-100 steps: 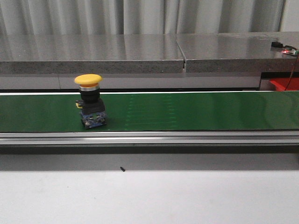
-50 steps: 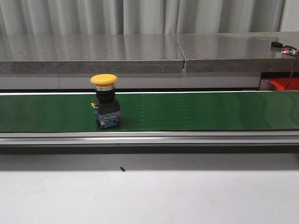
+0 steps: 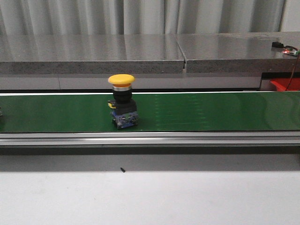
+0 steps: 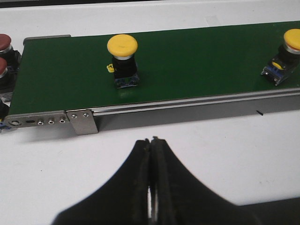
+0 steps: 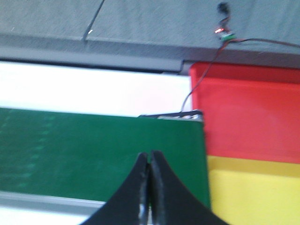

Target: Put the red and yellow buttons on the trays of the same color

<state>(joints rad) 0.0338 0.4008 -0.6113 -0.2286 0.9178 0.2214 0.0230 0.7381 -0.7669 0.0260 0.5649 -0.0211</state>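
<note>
We see a yellow push button (image 3: 122,107) standing upright on the green conveyor belt (image 3: 211,111), left of the belt's middle in the front view, cap on top and contact block on the belt. The left wrist view shows a second yellow push button (image 4: 286,55) on the belt, well apart from the first, and two red push buttons (image 4: 3,54) just past the belt's end. We cannot say which of the two yellow ones the front view shows.

Our left gripper (image 4: 151,178) has its fingers pressed together, holding nothing; it hangs over the white table (image 4: 211,140) on the near side of the belt rail. Our right gripper (image 5: 149,187) is likewise closed and empty, over the far end of the belt, just beside the red tray (image 5: 253,117) and the yellow tray (image 5: 255,197).

What the next move turns on, in our judgement: the buttons lie ahead of the left gripper, across the rail, so the left arm is nearer them, while the right arm is nearer the trays. Each button's long axis is vertical, so a closing grasp would go around the black neck below the cap, and the fingers must first part.
</note>
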